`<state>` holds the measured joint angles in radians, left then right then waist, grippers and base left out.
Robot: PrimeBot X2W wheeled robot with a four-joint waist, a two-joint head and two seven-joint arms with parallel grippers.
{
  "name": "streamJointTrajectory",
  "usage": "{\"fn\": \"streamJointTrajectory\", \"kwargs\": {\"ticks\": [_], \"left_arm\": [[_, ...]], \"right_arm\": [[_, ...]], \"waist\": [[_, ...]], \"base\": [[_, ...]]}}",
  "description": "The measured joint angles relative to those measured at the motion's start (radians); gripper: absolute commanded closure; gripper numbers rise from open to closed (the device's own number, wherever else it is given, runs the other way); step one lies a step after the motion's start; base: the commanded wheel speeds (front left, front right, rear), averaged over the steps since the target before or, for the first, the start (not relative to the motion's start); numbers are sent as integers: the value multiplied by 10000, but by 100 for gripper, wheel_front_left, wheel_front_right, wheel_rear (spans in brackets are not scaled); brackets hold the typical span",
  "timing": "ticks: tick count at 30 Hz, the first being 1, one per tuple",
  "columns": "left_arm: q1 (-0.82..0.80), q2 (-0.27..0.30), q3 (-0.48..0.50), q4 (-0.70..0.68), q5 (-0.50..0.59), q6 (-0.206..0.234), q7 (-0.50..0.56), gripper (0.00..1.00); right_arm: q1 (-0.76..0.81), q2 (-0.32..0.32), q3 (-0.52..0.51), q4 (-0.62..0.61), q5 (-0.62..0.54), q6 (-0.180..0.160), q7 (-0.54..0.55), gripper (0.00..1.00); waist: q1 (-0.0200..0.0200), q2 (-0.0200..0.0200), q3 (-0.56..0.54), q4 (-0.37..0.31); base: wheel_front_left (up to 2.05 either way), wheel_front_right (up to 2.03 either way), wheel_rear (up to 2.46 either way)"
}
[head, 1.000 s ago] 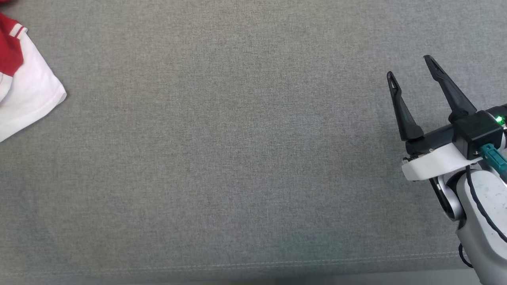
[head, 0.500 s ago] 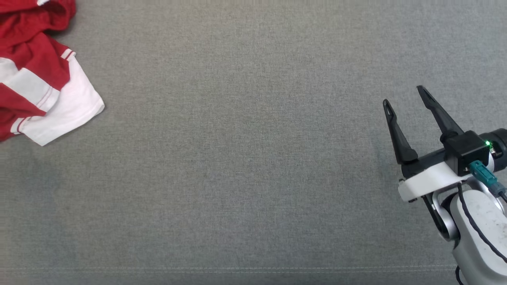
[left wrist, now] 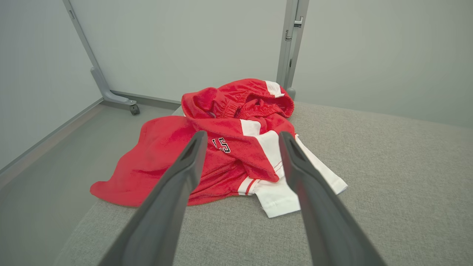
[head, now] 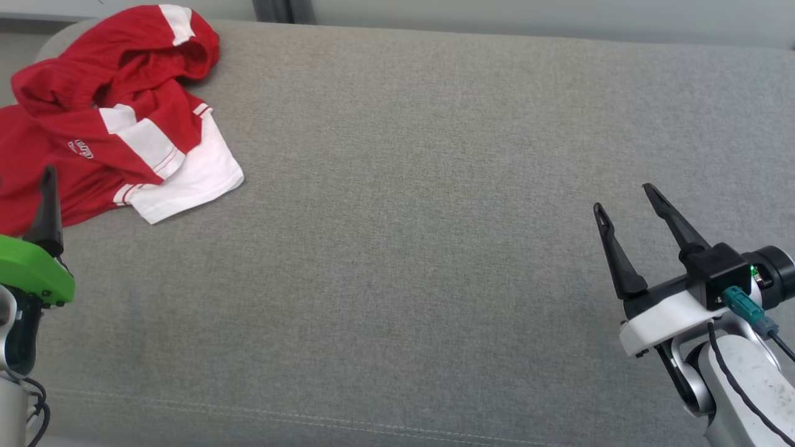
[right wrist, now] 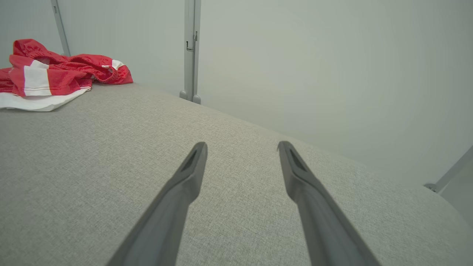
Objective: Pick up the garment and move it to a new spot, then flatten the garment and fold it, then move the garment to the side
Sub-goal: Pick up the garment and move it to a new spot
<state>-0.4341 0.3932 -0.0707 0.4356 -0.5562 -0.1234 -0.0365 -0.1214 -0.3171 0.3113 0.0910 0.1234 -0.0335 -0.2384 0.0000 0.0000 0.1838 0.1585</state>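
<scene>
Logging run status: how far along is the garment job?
Done: nothing that shows; the garment lies crumpled at the far-left corner of the grey cushion, neither flattened nor folded. In hand: nothing; the left claw is open, aimed at it, the right claw open over bare cushion. Left: flatten, fold, move aside.

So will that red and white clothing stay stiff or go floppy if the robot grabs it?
Probably floppy: the red and white garment lies crumpled in soft folds, so it should droop from a pinch. It looks thin, so likely light. Pushed, it would probably bunch on the grey cushion.
</scene>
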Motion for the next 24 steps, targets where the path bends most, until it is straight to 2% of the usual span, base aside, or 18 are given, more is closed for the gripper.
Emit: {"fn": "streamJointTrajectory", "kwargs": {"ticks": [8,16,21,24], "left_arm": [[868,84,451,-445,-56,19,-190,0],[1298,221,1016,-1009,-441,194,-318,0],[1307,-82,1398,-1076,-1290,259,-86,0],[1286,-77,1666,-1022,-1751,268,288,0]], "right_arm": [[193,52,274,-134,-2,69,2,0],[194,-17,307,-462,-8,71,81,0],[179,-56,301,-709,-25,71,207,0],[140,-92,297,-890,-59,71,290,0]], "waist": [[0,0,-536,537],[0,0,-360,545],[0,0,-57,458],[0,0,173,382]], "base": [[0,0,0],[0,0,0],[0,0,0],[0,0,0]]}}
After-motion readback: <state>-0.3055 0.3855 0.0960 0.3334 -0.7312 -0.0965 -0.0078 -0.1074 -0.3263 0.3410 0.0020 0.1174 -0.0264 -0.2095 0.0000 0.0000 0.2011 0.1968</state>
